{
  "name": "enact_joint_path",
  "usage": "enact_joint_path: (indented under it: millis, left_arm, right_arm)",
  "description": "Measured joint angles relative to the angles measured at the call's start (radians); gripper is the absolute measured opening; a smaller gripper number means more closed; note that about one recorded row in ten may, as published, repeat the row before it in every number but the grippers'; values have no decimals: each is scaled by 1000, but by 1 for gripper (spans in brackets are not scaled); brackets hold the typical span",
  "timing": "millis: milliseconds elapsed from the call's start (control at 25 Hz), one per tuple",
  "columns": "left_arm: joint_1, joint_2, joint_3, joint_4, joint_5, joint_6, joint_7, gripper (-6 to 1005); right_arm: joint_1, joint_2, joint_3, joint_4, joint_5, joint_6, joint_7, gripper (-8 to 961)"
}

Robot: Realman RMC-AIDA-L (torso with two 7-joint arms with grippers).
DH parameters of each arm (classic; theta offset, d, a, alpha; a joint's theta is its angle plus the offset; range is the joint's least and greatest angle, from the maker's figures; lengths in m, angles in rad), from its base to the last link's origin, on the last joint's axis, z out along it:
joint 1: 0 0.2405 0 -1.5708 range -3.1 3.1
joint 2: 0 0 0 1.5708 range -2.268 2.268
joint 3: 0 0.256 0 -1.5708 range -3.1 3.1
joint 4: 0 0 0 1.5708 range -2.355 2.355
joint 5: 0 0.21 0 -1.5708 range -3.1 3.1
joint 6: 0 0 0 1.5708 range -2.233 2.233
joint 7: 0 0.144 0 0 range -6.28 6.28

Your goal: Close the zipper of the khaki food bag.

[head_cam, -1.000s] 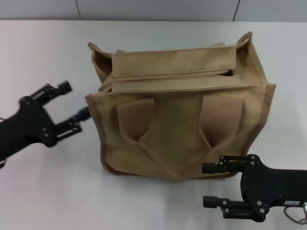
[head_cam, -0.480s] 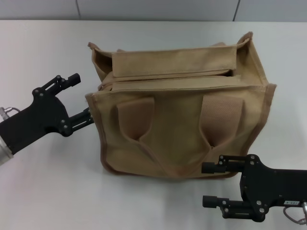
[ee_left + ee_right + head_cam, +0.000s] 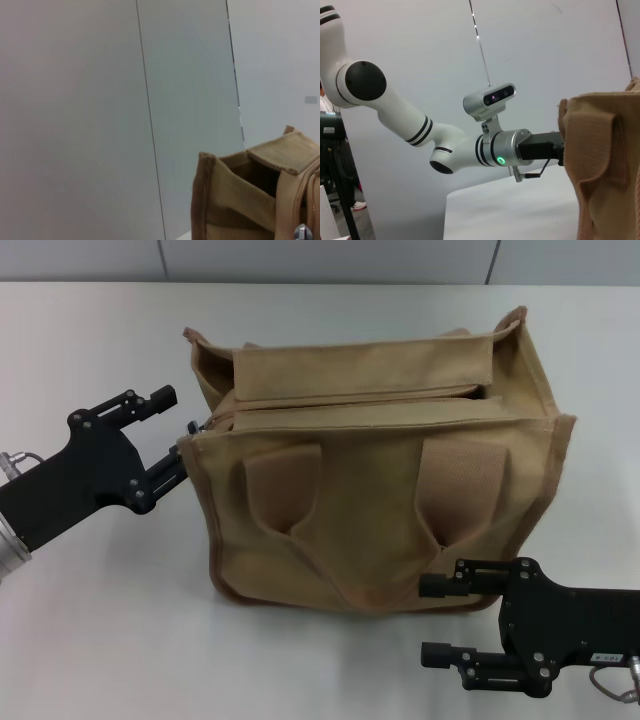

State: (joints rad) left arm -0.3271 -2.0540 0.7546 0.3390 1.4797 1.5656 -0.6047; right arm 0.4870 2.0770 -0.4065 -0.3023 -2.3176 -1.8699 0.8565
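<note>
The khaki food bag (image 3: 375, 465) stood upright at the middle of the white table (image 3: 90, 640). The zipper (image 3: 350, 400) ran along its top between the handles. The left gripper (image 3: 180, 430) was at the bag's left end, fingers spread, the lower one touching the bag's corner. The right gripper (image 3: 440, 622) hung near the bag's front lower edge, fingers apart, holding nothing.
</note>
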Motion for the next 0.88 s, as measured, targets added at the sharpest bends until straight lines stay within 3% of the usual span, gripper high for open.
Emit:
enact_joint_path:
  millis: [200, 280, 480, 880]
  left_arm:
    - [-6, -3, -4, 1, -1, 4, 1, 597]
    - [-8, -8, -16, 2, -1, 5, 2, 391]
    - [-10, -10, -37, 1, -10, 14, 2, 167]
    - [-8, 0, -60, 2, -12, 54, -6, -2]
  right_arm:
    - [3, 0, 1, -3, 1, 0, 2, 638]
    - [3, 0, 2, -4, 1, 0, 2, 638]
    - [3, 0, 5, -4, 1, 0, 3, 638]
    - [2, 0, 9, -3, 1, 0, 3, 638]
